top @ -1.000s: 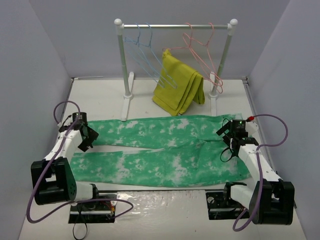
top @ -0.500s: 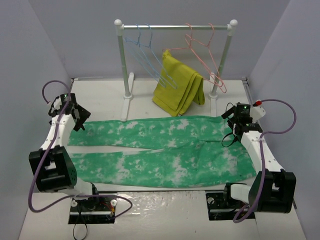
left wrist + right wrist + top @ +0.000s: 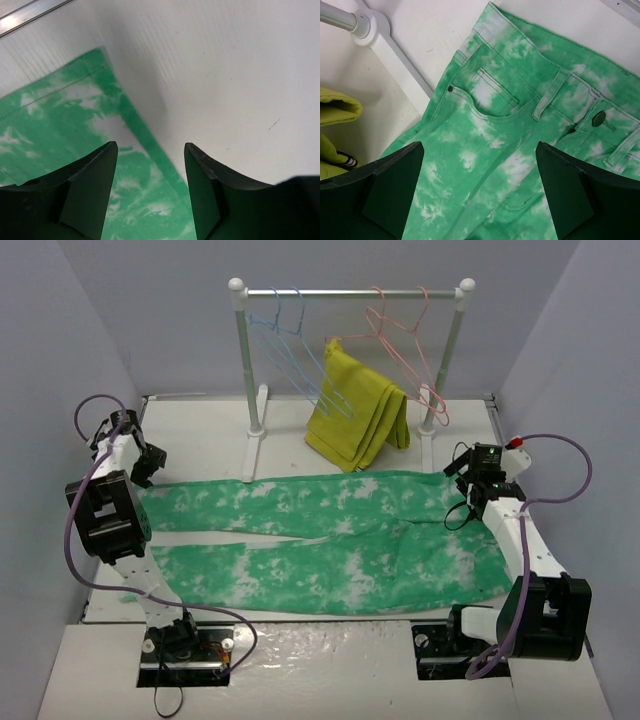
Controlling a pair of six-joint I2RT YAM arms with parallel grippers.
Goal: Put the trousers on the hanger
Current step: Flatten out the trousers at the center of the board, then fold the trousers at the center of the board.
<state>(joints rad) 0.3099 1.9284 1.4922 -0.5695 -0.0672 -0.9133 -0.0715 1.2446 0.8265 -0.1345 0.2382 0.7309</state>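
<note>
The green, white-blotched trousers (image 3: pixel 320 540) lie flat across the table, waist to the right and legs to the left. Two light-blue wire hangers (image 3: pixel 290 340) hang on the rail at the back. My left gripper (image 3: pixel 142 464) hovers open over the far leg's hem corner (image 3: pixel 115 100), with the cloth edge running between its fingers (image 3: pixel 95 185). My right gripper (image 3: pixel 472 490) stands wide open above the waist and front pocket (image 3: pixel 485 95), with nothing held. In the right wrist view the gap between the jaws (image 3: pixel 480 150) shows only flat cloth.
A white clothes rack (image 3: pixel 245 370) stands at the back with pink hangers (image 3: pixel 405 335) and a mustard-yellow garment (image 3: pixel 355 410) draped on one. Its right foot (image 3: pixel 370 25) lies close to the waist. Grey walls close in the left, right and back.
My left arm has swung out to the far left, from over the leg to its hem corner. My right gripper has drawn back a little toward the far waist corner. The trousers have not moved.
</note>
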